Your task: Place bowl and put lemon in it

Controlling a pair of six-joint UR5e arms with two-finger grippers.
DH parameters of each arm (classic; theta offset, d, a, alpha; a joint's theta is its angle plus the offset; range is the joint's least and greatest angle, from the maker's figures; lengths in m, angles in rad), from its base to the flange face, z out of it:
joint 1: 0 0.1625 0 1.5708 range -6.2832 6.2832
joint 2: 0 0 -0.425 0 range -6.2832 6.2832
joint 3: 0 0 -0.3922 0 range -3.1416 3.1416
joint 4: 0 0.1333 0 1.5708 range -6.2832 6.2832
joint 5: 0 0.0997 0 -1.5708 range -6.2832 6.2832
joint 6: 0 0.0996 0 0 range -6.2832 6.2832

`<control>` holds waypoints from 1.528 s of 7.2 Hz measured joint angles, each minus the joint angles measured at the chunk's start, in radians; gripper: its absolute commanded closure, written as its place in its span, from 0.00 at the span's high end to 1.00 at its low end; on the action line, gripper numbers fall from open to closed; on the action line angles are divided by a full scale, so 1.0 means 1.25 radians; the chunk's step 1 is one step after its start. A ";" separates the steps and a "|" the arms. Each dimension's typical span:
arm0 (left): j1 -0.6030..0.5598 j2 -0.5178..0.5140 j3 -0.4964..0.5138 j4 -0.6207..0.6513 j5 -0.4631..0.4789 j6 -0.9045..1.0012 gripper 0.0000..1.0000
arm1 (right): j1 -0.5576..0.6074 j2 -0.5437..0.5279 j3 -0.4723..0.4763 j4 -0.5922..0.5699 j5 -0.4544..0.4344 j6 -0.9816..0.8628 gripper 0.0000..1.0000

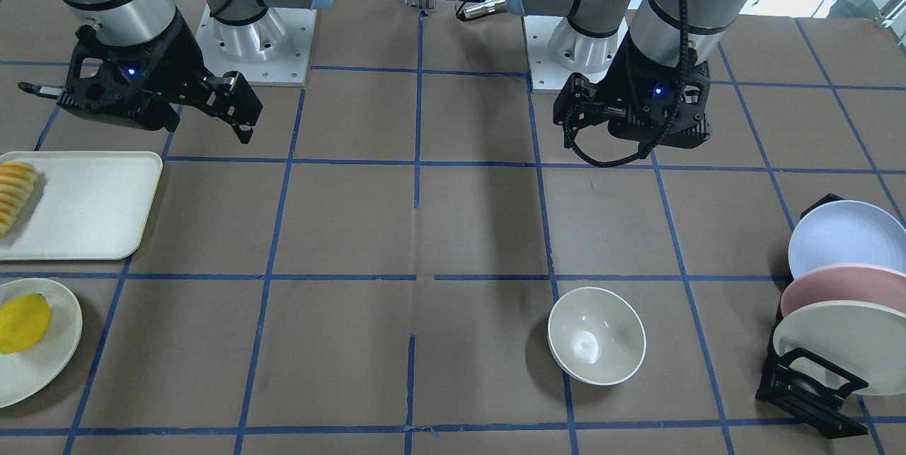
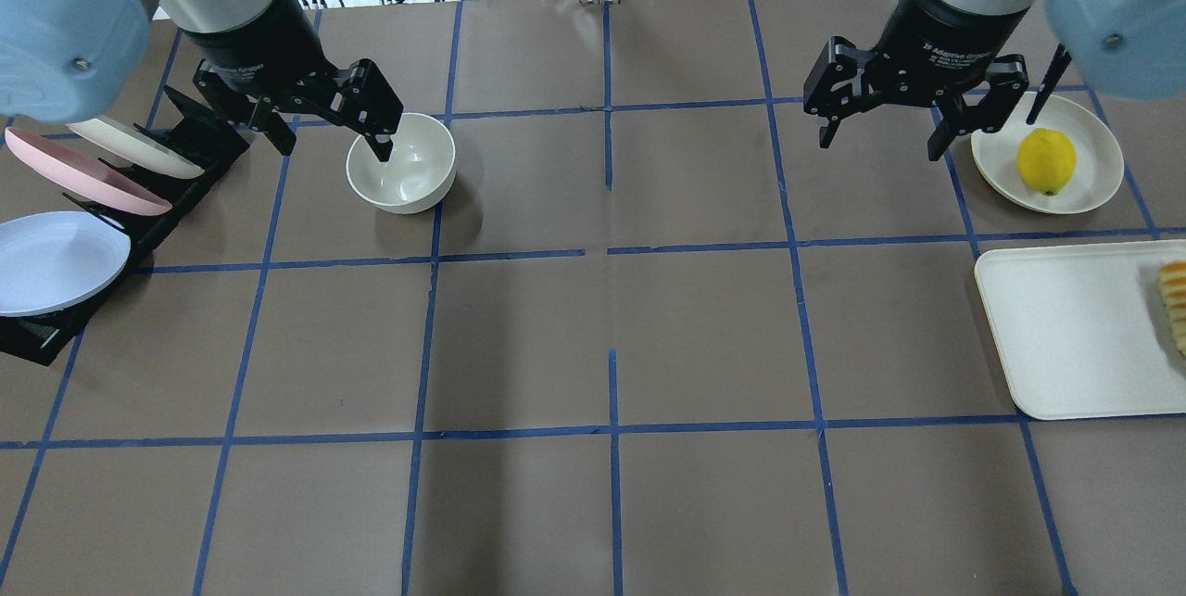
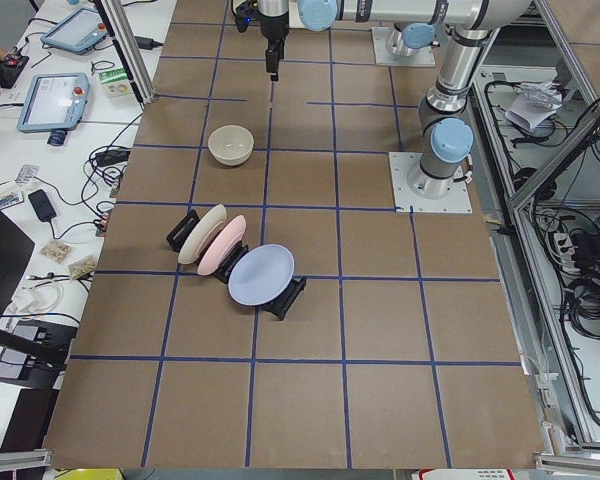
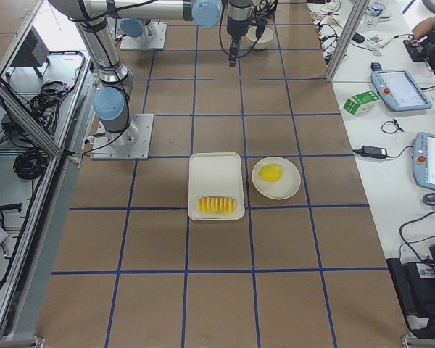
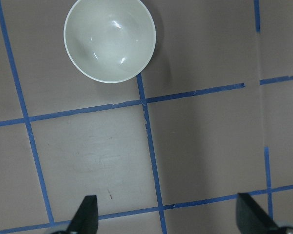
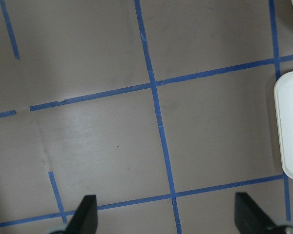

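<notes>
The off-white bowl [image 2: 401,162] stands upright and empty on the table's left half; it also shows in the front view [image 1: 597,335] and at the top of the left wrist view [image 5: 110,40]. The yellow lemon [image 2: 1047,160] lies on a cream plate [image 2: 1093,183] at the far right, also in the front view [image 1: 23,323]. My left gripper [image 2: 331,137] is open and empty, held high, short of the bowl. My right gripper [image 2: 880,137] is open and empty, held high to the left of the lemon's plate.
A black rack with three upright plates [image 2: 83,207] stands left of the bowl. A white tray [image 2: 1075,336] with sliced orange-yellow food [image 2: 1175,299] lies near the lemon's plate, its edge in the right wrist view [image 6: 290,126]. Blue tape lines grid the brown table.
</notes>
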 measured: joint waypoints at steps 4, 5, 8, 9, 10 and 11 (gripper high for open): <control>0.012 -0.013 -0.004 0.026 0.001 0.007 0.98 | -0.004 0.004 0.002 -0.004 -0.001 -0.001 1.00; 0.036 -0.046 -0.010 0.072 -0.001 0.012 0.97 | -0.014 0.011 0.002 -0.007 -0.001 -0.015 1.00; 0.106 -0.197 -0.008 0.214 -0.009 0.029 0.94 | -0.098 0.070 0.003 -0.049 -0.095 -0.094 1.00; 0.128 -0.243 -0.011 0.258 -0.011 0.042 0.93 | -0.146 0.108 0.002 -0.095 -0.106 -0.112 1.00; 0.145 -0.287 -0.018 0.298 -0.012 0.054 0.93 | -0.189 0.140 0.000 -0.138 -0.108 -0.156 1.00; 0.153 -0.331 -0.022 0.336 -0.012 0.060 0.86 | -0.224 0.172 -0.001 -0.188 -0.107 -0.227 1.00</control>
